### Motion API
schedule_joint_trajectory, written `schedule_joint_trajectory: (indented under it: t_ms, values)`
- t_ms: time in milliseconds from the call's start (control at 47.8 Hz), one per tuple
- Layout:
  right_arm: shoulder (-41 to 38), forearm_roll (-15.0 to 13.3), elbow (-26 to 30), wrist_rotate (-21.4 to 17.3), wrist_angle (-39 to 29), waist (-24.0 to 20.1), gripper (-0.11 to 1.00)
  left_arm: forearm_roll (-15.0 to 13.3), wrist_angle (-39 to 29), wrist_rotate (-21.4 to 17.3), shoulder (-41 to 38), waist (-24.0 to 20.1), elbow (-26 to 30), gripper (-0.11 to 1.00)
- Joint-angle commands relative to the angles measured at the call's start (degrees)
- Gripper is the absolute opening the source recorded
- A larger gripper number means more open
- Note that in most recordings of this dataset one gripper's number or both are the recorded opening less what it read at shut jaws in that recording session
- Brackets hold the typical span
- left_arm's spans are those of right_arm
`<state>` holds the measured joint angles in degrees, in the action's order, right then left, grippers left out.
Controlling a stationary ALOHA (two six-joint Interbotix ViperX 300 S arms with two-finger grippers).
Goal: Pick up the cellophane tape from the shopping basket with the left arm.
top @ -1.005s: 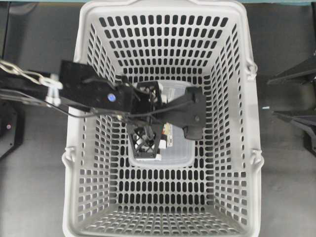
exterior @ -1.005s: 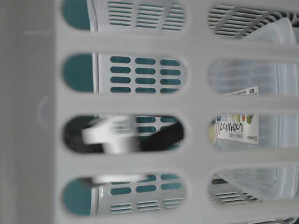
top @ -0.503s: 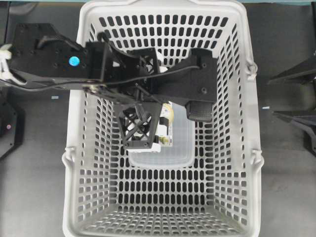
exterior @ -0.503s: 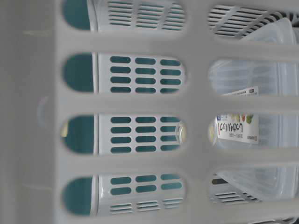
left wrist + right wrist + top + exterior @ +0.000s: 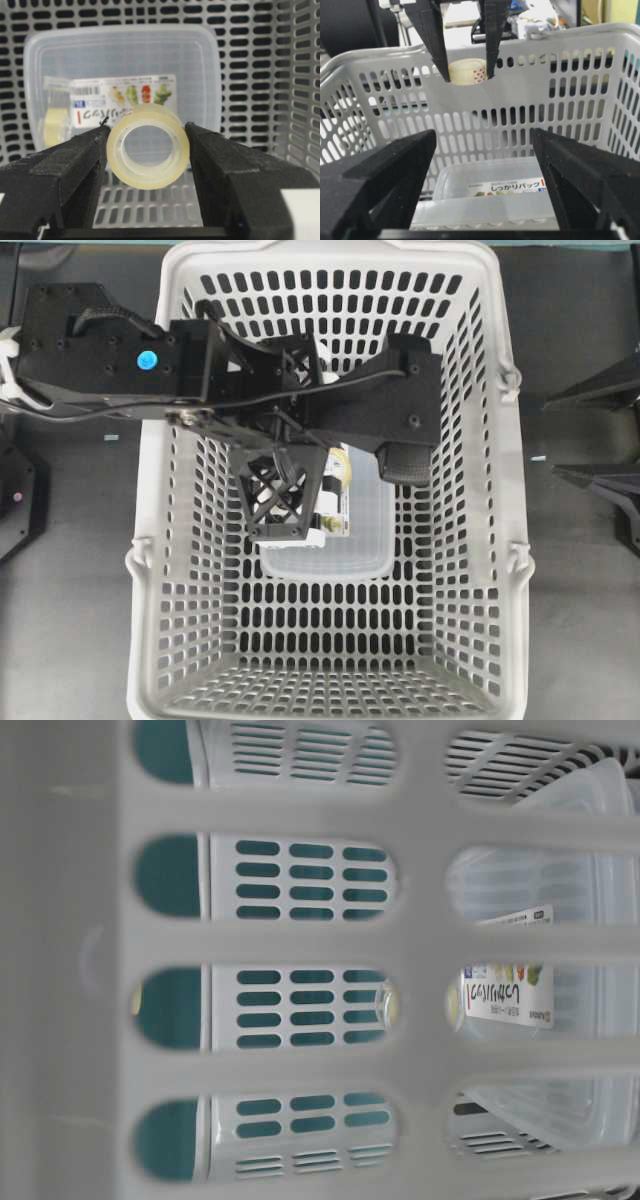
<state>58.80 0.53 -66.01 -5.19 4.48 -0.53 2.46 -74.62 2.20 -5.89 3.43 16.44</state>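
overhead: grey basket (image 5: 330, 280) on dark tabletop (image 5: 580, 590).

pale yellow cellophane tape (image 5: 148, 152) in clear wrap, red-printed, pinched on both sides between the black fingers of the left pincer (image 5: 148, 150), roll's hole facing the wrist camera, raised above the floor of the light grey slotted shopping basket (image 5: 480, 540), near rim height.

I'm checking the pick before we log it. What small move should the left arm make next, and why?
Probably a little more straight lift. The left claw grips the cellophane tape between both fingers, at about rim height of the shopping basket, directly above the clear tub. More height would clear the wall before any sideways travel.
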Motion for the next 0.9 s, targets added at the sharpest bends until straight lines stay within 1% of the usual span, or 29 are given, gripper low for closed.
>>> schedule_joint_trajectory:
  t_ms: [0,880]
  values:
    - [-0.26,0.18,0.53,-0.09,0.62,-0.09,0.76,0.09,0.26,-0.09,0.79,0.09,1.05,0.50]
    - [0.09,0.09,0.53,-0.09,0.62,-0.09,0.76,0.09,0.09,-0.09,0.35,0.18,1.05,0.50]
